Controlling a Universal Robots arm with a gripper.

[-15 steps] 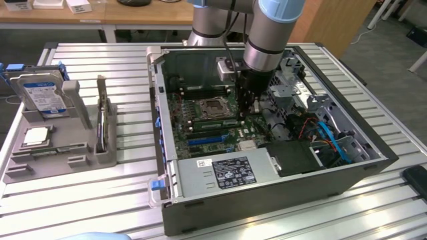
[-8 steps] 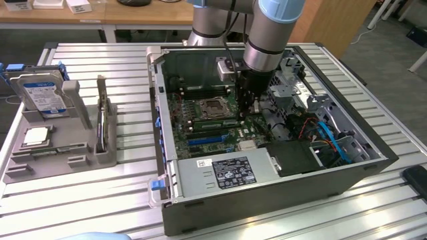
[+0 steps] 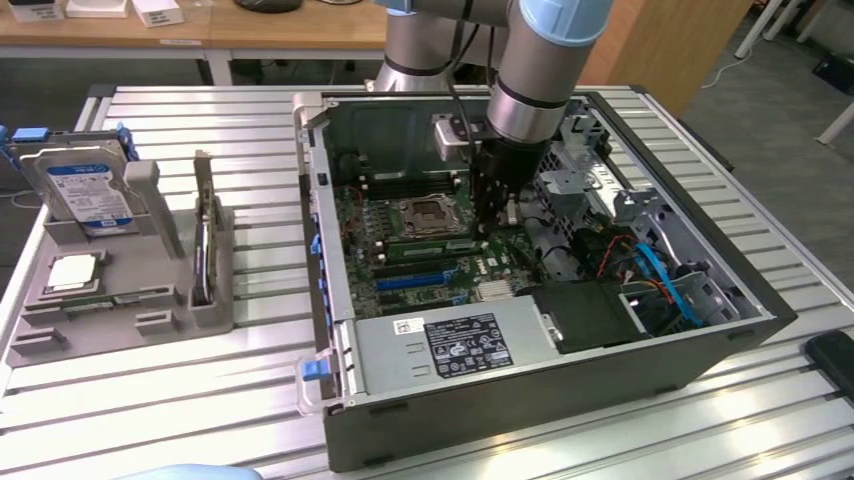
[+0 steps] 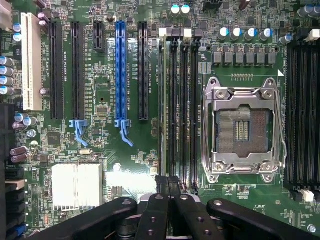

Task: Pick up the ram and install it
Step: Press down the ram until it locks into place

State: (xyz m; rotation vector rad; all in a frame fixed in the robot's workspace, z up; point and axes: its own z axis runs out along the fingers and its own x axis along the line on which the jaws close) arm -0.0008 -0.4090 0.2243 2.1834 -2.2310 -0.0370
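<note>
The ram [image 4: 162,100] is a thin green stick seen edge-on, standing in the slot furthest from the CPU socket [image 4: 243,131] in the bank beside it. In the exterior view the ram [image 3: 434,243] shows as a green strip on the motherboard, just in front of the socket. My gripper [image 4: 168,181] is shut, its two black fingertips pressed together with nothing between them, over one end of that slot bank. I cannot tell whether the tips touch the ram. The gripper [image 3: 497,222] reaches down inside the open computer case [image 3: 334,330].
On the exterior view's left, a grey holder [image 3: 34,340] carries a silver hard drive [image 3: 87,190], a square CPU chip [image 3: 74,272] and an upright slotted stand [image 3: 207,250]. Case walls, the power supply [image 3: 454,345], the drive cage and blue cables [image 3: 667,280] surround the gripper.
</note>
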